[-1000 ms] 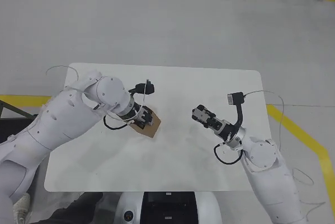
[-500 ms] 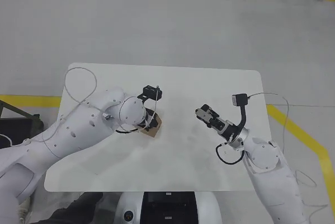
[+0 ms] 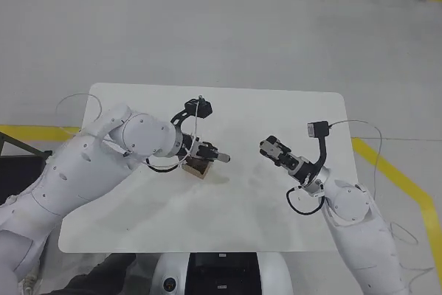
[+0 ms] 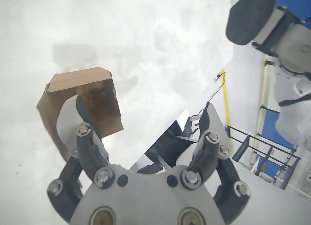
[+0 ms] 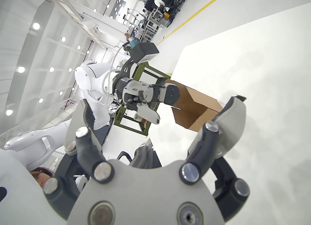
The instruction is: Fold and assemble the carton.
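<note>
Carton [image 4: 73, 80] sits on table [image 3: 280, 214], left gripper [image 4: 143, 104] open above it: both jaws clear. Right gripper [image 5: 160, 102] well apart, carton ahead of its jaws.

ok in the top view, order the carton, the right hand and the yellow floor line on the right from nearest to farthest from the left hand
1. carton: at the left hand, below its open fingers.
2. right hand: across the middle of the table, open.
3. yellow floor line: off the table's right edge, on the floor.
</note>
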Action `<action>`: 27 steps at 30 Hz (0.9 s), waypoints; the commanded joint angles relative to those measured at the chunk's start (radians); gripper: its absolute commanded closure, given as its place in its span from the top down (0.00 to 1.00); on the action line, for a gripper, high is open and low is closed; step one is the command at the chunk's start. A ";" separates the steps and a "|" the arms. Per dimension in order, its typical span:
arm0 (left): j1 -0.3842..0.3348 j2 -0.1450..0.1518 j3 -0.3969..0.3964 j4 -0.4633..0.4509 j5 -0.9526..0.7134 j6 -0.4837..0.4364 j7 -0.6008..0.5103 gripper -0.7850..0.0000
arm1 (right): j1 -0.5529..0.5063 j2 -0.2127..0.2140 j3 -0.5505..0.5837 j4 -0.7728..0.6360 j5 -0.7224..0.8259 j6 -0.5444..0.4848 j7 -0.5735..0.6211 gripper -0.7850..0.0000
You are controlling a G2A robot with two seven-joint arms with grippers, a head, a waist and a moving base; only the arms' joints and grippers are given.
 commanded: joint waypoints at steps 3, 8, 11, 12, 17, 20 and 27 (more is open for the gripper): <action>0.095 0.038 -0.152 -0.019 -0.148 -0.095 0.030 1.00 | 0.006 0.001 -0.004 0.004 0.006 0.000 0.002 1.00; 0.222 0.073 -0.317 -0.019 -0.263 -0.234 0.113 1.00 | 0.016 0.003 -0.008 0.005 0.005 -0.003 0.006 1.00; 0.285 0.090 -0.411 -0.022 -0.286 -0.288 0.167 1.00 | 0.026 0.005 -0.009 0.012 0.012 -0.011 0.016 1.00; 0.307 0.094 -0.442 -0.020 -0.300 -0.300 0.185 1.00 | 0.033 0.006 -0.010 0.016 0.013 -0.016 0.024 1.00; 0.390 0.112 -0.564 0.002 -0.280 -0.306 0.261 1.00 | 0.112 0.005 -0.050 0.069 -0.046 -0.050 0.074 1.00; 0.423 0.116 -0.605 0.023 -0.289 -0.300 0.277 1.00 | 0.184 -0.002 -0.106 0.116 -0.083 -0.066 0.108 1.00; 0.492 0.119 -0.661 0.030 -0.265 -0.306 0.325 1.00 | 0.348 -0.028 -0.262 0.225 -0.180 -0.136 0.165 1.00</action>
